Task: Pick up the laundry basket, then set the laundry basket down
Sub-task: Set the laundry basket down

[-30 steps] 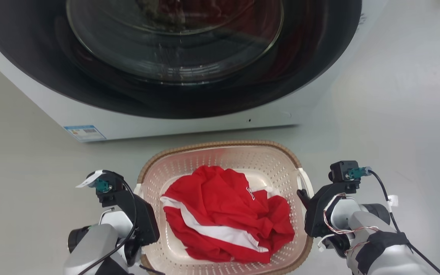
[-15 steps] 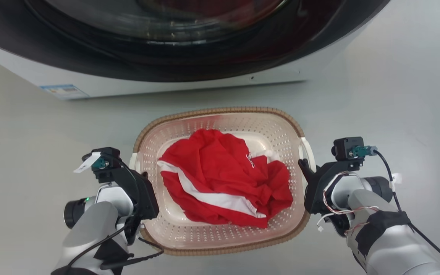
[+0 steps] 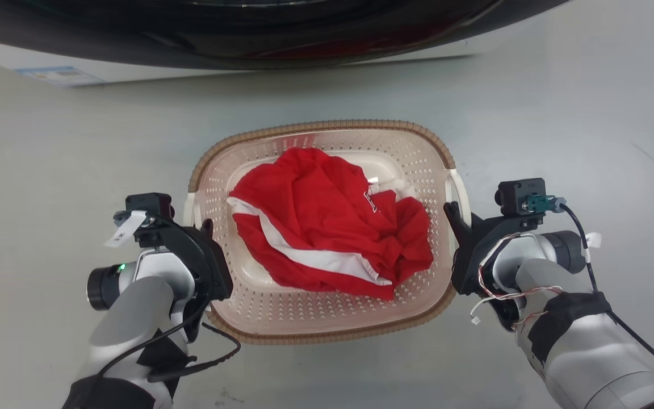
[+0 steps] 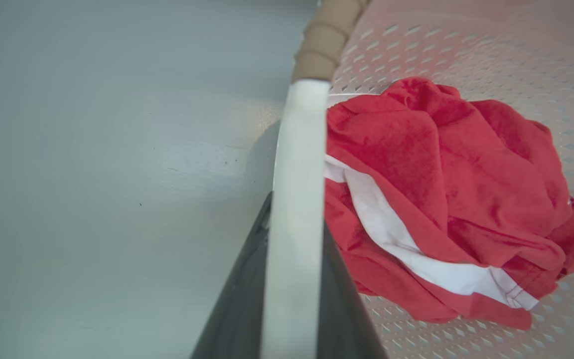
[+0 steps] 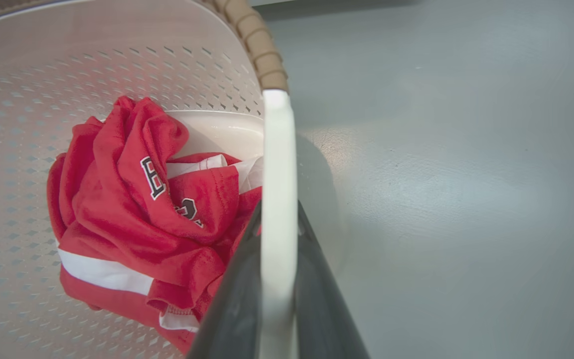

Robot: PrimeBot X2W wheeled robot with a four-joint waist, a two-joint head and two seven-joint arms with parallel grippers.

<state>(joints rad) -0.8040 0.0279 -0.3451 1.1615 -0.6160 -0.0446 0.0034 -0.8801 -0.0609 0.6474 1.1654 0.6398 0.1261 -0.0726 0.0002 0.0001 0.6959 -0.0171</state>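
Observation:
The laundry basket (image 3: 327, 126) is cream-white and perforated with a brown woven rim, and sits in the middle of the head view over the grey floor. A crumpled red and white garment (image 3: 327, 227) lies inside it. My left gripper (image 3: 205, 227) is shut on the basket's white left handle (image 4: 297, 189), with a dark finger (image 4: 242, 299) on either side. My right gripper (image 3: 451, 211) is shut on the white right handle (image 5: 278, 174), which passes between its fingers (image 5: 234, 309). I cannot tell whether the basket's base touches the floor.
The washing machine (image 3: 247, 34), with its dark round door, runs along the top of the head view, with a blue label (image 3: 57, 74) on its white front. Bare grey floor (image 3: 588, 113) lies on both sides of the basket.
The camera has moved and the washing machine has slid toward the top edge. The gap between basket and washer has widened. Both grippers have stayed on the handles.

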